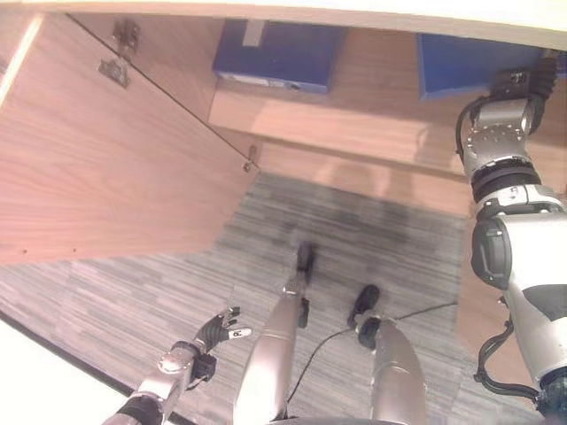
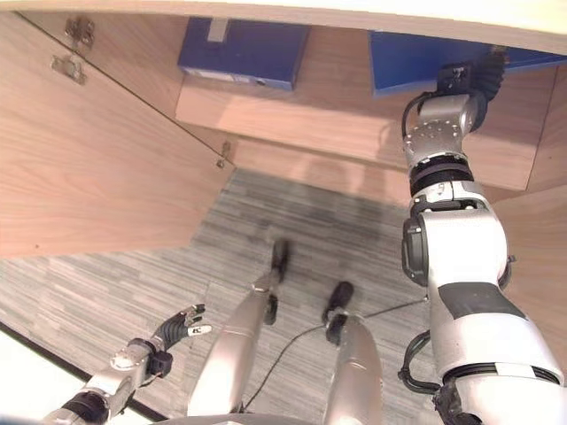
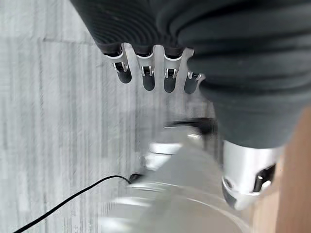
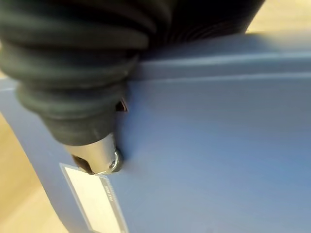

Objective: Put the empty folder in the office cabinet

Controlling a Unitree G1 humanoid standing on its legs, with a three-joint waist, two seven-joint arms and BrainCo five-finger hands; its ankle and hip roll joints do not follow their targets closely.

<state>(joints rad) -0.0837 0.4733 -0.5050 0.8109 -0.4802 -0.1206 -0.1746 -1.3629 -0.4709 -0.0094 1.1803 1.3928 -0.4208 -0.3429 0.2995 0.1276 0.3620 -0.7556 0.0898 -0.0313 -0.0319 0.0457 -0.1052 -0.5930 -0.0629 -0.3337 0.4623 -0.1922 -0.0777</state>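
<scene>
Hand: right hand (image 4: pixel 95 155) gripping the folder, fingers hidden
Folder: flat blue cardboard folder (image 4: pixel 214 145) with white spine label (image 4: pixel 95 201)

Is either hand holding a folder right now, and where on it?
The right hand is gripping the blue folder near its labelled spine. The left hand holds nothing.

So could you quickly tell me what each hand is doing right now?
Left hand: open, holding nothing, low above the floor.
Right hand: gripping the blue folder in the cabinet.
</scene>
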